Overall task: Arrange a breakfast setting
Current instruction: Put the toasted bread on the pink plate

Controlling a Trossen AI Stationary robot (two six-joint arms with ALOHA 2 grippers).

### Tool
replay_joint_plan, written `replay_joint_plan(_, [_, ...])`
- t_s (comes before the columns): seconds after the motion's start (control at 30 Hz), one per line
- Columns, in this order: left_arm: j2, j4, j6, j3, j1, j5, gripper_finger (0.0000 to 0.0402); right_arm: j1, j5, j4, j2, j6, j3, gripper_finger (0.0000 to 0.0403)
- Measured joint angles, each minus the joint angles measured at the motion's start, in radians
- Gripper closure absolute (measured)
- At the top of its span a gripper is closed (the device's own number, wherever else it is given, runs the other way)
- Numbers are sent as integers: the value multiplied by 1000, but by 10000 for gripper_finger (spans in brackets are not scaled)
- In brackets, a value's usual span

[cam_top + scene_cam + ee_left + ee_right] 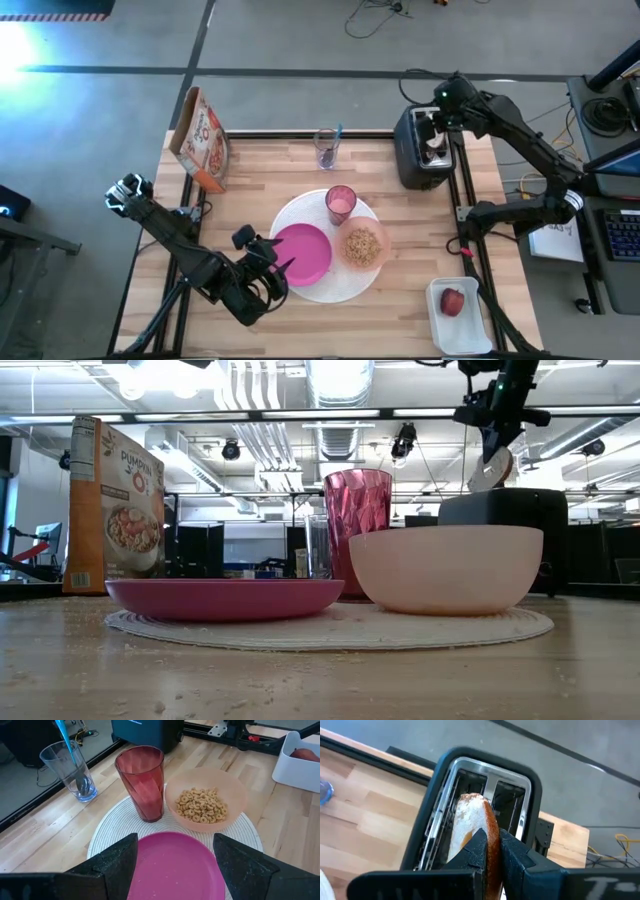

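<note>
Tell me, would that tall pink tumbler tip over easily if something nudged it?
Probably. The pink tumbler stands tall on a narrow base, so a push near its rim would likely topple it. It looks like thin plastic, so probably light. The woven white placemat beneath may grip it slightly.

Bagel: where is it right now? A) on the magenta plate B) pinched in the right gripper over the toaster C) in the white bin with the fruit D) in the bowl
B: the right gripper is shut on the bagel, holding it edge-up just above the toaster slots.

Bagel (479, 827) upright, half out of toaster (445, 785) slot; cereal (201, 805) in peach bowl (235, 795).
</note>
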State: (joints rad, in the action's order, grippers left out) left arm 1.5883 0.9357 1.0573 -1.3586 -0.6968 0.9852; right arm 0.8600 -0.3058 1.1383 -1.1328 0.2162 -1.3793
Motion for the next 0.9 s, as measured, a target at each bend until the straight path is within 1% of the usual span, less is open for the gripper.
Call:
replay_joint_plan(0.13, [0, -1, 0, 0, 0, 0, 159, 0, 31, 31, 0, 0, -55, 379])
replay_joint_plan(0.23, [0, -6, 0, 0, 0, 0, 159, 0, 101, 47, 3, 8, -95, 379])
replay_joint_plan(0.3, [0, -10, 0, 0, 0, 0, 159, 0, 203, 43, 7, 8, -110, 379])
replay_joint_plan(0.4, [0, -11, 0, 0, 0, 1, 159, 0, 395, 31, 18, 4, -122, 379])
replay_joint_plan(0.53, [0, -18, 0, 0, 0, 1, 159, -19, 655, 6, 37, -48, -122, 379])
replay_joint_plan(0.6, [0, -20, 0, 0, 0, 1, 159, -47, 746, -13, 47, -70, -122, 379])
replay_joint_plan(0.63, [0, -25, 0, 0, 0, 1, 159, -66, 775, -23, 51, -79, -122, 379])
replay_joint_plan(0.7, [0, -36, 0, 0, 0, 1, 159, -115, 796, -50, 57, -86, -119, 379])
replay_joint_plan(0.9, [15, -71, 2, 0, 0, 4, 159, -298, 796, -153, 56, -86, -85, 379])
